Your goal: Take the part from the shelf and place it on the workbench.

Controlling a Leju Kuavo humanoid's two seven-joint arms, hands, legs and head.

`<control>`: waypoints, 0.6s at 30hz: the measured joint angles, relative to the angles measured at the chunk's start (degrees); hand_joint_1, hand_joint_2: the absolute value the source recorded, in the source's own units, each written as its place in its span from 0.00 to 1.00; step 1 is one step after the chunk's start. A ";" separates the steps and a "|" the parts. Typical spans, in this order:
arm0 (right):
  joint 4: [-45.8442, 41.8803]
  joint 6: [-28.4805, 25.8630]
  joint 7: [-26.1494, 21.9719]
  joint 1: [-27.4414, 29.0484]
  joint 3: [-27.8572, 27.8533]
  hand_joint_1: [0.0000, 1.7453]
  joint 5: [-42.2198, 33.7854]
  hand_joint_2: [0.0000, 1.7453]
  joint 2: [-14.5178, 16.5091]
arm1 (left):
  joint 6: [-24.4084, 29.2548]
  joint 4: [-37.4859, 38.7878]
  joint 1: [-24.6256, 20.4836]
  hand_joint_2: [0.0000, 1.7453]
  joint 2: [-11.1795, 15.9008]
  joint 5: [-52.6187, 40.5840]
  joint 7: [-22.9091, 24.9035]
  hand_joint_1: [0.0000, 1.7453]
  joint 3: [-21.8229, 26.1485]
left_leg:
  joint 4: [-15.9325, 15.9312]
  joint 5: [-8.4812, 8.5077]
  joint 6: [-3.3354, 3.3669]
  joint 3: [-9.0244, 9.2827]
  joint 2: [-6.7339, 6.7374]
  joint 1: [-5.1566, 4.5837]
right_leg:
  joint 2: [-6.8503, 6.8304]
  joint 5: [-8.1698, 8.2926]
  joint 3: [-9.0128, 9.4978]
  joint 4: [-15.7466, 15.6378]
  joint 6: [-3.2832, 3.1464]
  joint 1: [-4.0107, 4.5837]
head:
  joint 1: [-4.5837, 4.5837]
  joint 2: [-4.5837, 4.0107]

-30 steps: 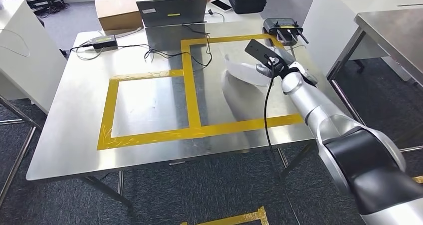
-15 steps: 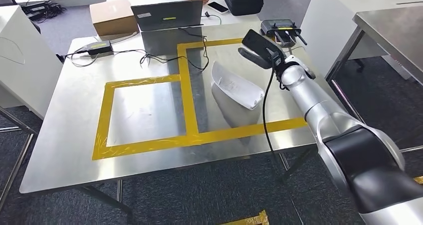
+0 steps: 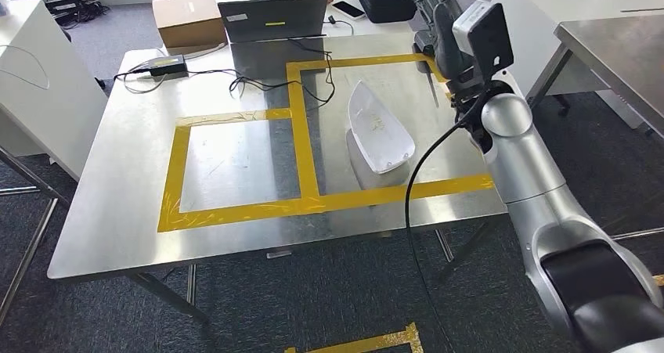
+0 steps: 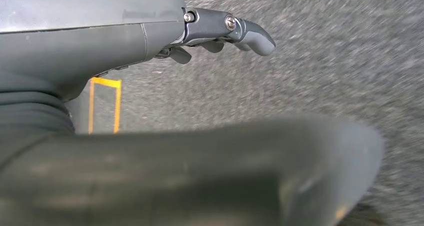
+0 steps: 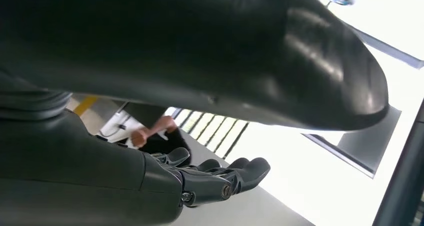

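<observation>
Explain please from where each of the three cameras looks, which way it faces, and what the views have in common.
Head view: high on the robot, facing forward and down at the steel workbench with the white part inside yellow tape; the silver right arm and raised right hand show.
Left wrist view: behind the left hand, facing grey carpet.
Right wrist view: behind the right hand, facing upward past a person's hand toward bright windows.
Shared: head and right wrist views both show the right hand.

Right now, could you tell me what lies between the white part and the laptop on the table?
In the head view, a black cable and a strip of yellow tape cross the steel between the part and the laptop.
</observation>
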 joint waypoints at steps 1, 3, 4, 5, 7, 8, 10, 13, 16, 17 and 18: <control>-0.46 -0.03 -0.11 0.36 -0.13 0.00 0.00 0.00 -0.02 | 0.00 0.00 0.01 0.00 -0.05 -0.07 0.02 0.00 0.00 | -0.04 0.05 -0.06 0.06 0.02 0.02 | 0.03 0.28 -0.08 0.02 -0.02 0.05 | 0.00 0.00; -5.03 -0.24 -0.74 3.90 -1.82 0.00 0.42 0.00 -0.26 | -0.15 0.00 0.08 0.00 -0.17 -0.86 0.30 0.00 -0.05 | -0.17 0.39 -0.55 0.13 0.01 0.10 | 0.02 0.61 -0.43 -0.49 -0.55 0.07 | 0.14 0.00; -9.74 -0.15 -1.26 7.86 -3.69 0.00 1.14 0.00 -0.40 | -0.34 0.00 0.15 0.00 -0.28 -1.79 0.48 0.00 -0.15 | 0.29 -0.52 -0.99 -0.12 0.03 0.19 | -0.07 1.22 -0.81 -0.93 -1.10 0.04 | 0.19 0.00; -14.93 0.05 -1.83 12.56 -5.87 0.00 2.06 0.00 -0.53 | -0.56 -0.01 0.24 0.00 -0.34 -2.91 0.63 0.00 -0.35 | 1.64 -2.48 -1.46 -0.55 0.04 0.28 | -0.18 1.95 -1.32 -1.36 -1.68 0.00 | 0.25 0.00; -23.13 0.91 -3.10 21.29 -9.83 0.00 4.27 0.00 -0.57 | -0.87 -0.05 0.34 0.00 -0.18 -5.05 0.48 0.00 -1.13 | 7.62 -8.93 -2.10 -1.91 0.08 0.38 | -0.41 3.56 -2.63 -1.72 -2.34 -0.05 | 0.20 -0.01; -25.68 1.20 -3.91 24.88 -11.33 0.00 5.16 0.00 -0.55 | -0.90 -0.09 0.35 0.00 0.03 -5.84 0.13 0.00 -1.66 | 11.25 -11.32 -2.26 -2.30 0.08 0.38 | -0.50 4.13 -3.30 -1.66 -2.37 -0.02 | 0.20 -0.01; -30.08 1.44 -6.04 31.97 -14.29 0.00 6.68 0.00 -0.45 | -0.92 -0.17 0.31 0.00 0.43 -6.97 -0.92 0.00 -2.71 | 15.44 -11.88 -2.45 -1.54 0.09 0.36 | -0.70 5.22 -4.86 -1.41 -2.22 0.00 | 0.20 0.00; -35.05 1.38 -9.07 40.90 -18.66 0.00 7.96 0.00 -0.17 | -0.92 -0.34 -0.13 0.00 0.88 -7.53 -2.32 0.00 -3.91 | 8.47 -9.15 -2.30 5.89 -0.11 0.35 | -0.75 6.66 -7.42 -0.59 -1.62 -0.07 | 0.21 0.00; -38.48 1.60 -10.80 46.78 -21.77 0.00 8.97 0.00 0.53 | -0.91 -0.56 -1.28 0.00 1.06 -7.64 -2.89 0.00 -4.66 | 0.04 -10.92 -1.39 11.51 -0.61 -0.02 | -0.61 7.94 -8.55 0.05 -0.70 -0.05 | 0.34 0.00; -39.11 1.74 -11.14 48.11 -22.30 0.00 9.35 0.00 0.85 | -0.91 -0.59 -1.63 0.00 1.07 -7.67 -2.93 0.00 -4.84 | -0.33 -10.79 -0.89 11.36 -0.56 -0.17 | -0.52 8.45 -8.56 -0.08 -0.34 -0.14 | 0.35 0.00; -39.52 1.94 -11.35 49.22 -22.63 0.00 9.65 0.00 1.15 | -0.91 -0.60 -1.93 0.00 1.06 -7.69 -2.93 0.00 -5.02 | -0.47 -10.37 -0.39 10.93 -0.32 -0.18 | -0.36 8.69 -8.64 -0.13 0.02 -0.28 | 0.31 0.00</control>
